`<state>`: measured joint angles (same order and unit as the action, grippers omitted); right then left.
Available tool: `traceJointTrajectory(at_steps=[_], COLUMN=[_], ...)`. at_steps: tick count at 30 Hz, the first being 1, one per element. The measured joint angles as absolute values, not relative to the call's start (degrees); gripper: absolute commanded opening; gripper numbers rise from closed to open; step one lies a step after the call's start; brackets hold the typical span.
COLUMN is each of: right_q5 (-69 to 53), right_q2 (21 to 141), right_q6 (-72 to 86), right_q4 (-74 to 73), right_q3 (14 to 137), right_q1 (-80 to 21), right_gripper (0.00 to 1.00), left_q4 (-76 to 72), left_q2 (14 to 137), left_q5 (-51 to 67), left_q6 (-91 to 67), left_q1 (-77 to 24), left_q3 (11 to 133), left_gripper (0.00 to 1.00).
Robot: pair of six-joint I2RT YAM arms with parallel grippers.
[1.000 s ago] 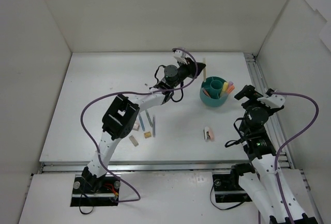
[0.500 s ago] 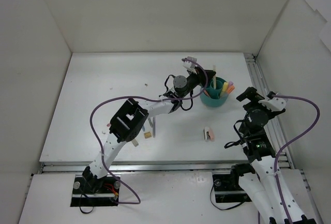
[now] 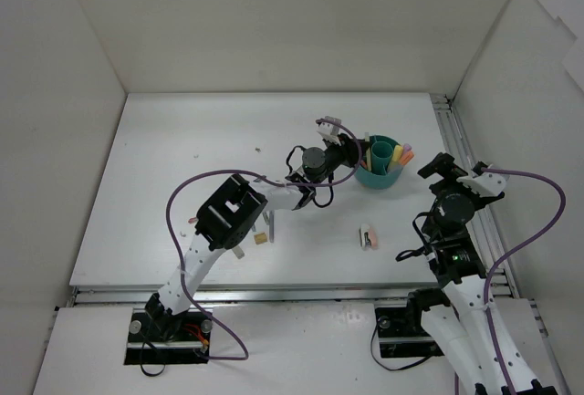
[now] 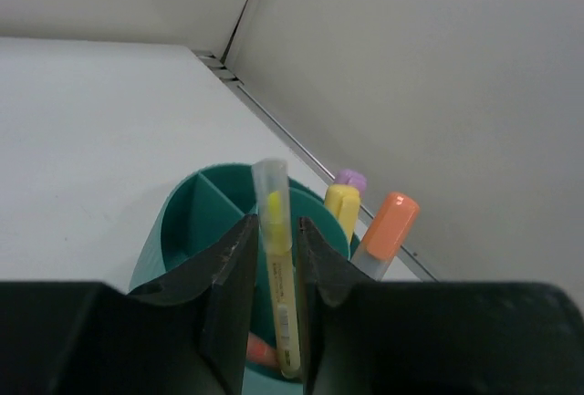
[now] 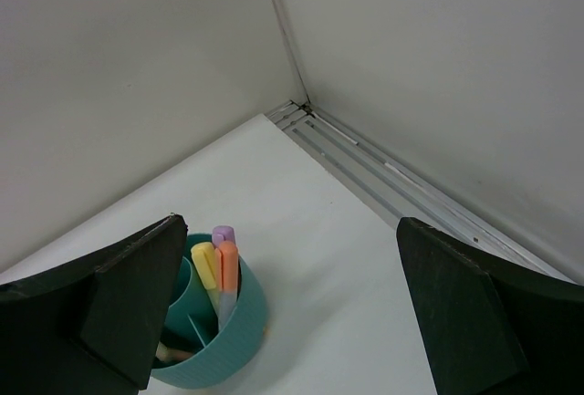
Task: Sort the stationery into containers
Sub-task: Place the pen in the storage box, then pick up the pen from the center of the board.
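Bright, even, diffuse light; we see white bench point(image 3: 164, 185) and walls point(image 3: 301, 21) near washed out, no hard glare. Shadows soft, faint. Top view sharp. In wrist views, left gripper point(image 4: 274, 240) dark, blurred along bottom edge; yellow marker point(image 4: 278, 267) it pinches reasonably crisp; right gripper point(image 5: 290, 226) black, defocused, we lose detail there.

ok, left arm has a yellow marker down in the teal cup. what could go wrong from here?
1. The clear-capped yellow marker is pinched in the left gripper, lower end inside the divided teal cup; released, it may snag a divider or lean out.
2. The orange marker, yellow-capped marker and purple marker stand just beyond the fingers; opening could knock them.
3. The gripper is close to the rim; retracting might nudge the cup.
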<state>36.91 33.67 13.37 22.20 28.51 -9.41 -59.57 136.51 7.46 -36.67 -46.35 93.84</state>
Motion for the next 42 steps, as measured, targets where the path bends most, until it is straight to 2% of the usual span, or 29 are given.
traceJointTrajectory(at_steps=[1, 5, 7, 8, 9, 11, 15, 21, 24, 28, 32, 38, 42], right_q5=[36.9, 36.8, 36.1, 35.5, 34.4, 31.5, 24.7, 13.4, 10.5, 9.2, 8.4, 9.7, 13.6], right_q2=[33.7, 33.7, 33.7, 33.7, 33.7, 33.9, 37.9, 44.5, 49.6, 61.5, 75.7, 95.8, 104.2], right_q6=[13.4, 13.3, 13.2, 13.0, 12.6, 11.6, 9.8, 8.0, 8.0, 8.8, 13.1, 21.6, 25.5], right_q4=[22.3, 22.6, 22.6, 22.6, 22.6, 22.4, 19.3, 15.2, 12.4, 9.1, 8.0, 4.2, 2.7], right_q3=[28.5, 28.5, 28.5, 28.5, 28.5, 28.6, 32.5, 38.0, 41.4, 48.4, 54.0, 62.8, 69.0], right_q1=[-9.4, -9.4, -9.4, -9.4, -9.4, -9.4, -9.4, -10.7, -14.9, -24.7, -34.1, -44.2, -48.3], right_gripper=[0.98, 0.98, 0.98, 0.98, 0.98, 0.98, 0.98, 0.98, 0.98, 0.98, 0.98, 0.98, 0.98], left_q4=[-60.3, -62.5, -63.0, -63.5, -63.5, -63.6, -63.1, -61.5, -48.6, -19.4, 1.9, 21.9, 28.6], left_q2=[136.5, 136.3, 135.8, 135.5, 134.8, 132.7, 124.2, 100.8, 88.1, 75.5, 65.7, 47.0, 38.2], left_q5=[7.4, 7.5, 7.5, 7.5, 7.8, 8.8, 10.6, 11.7, 9.5, -3.7, -15.9, -24.6, -27.2], left_q6=[-36.7, -36.2, -35.7, -35.4, -34.9, -34.7, -33.4, -33.1, -32.9, -32.4, -35.6, -44.2, -48.3], left_q1=[-46.4, -46.8, -47.1, -47.2, -47.3, -47.5, -47.7, -45.6, -42.3, -39.9, -40.8, -40.8, -40.4], left_q3=[92.9, 88.4, 86.3, 85.5, 84.9, 83.4, 78.0, 62.4, 57.1, 58.5, 54.9, 40.8, 38.1], left_gripper=[0.22, 0.45, 0.49, 0.59, 0.64, 0.99, 1.0, 1.0, 1.0, 1.0, 1.0, 1.0, 1.0])
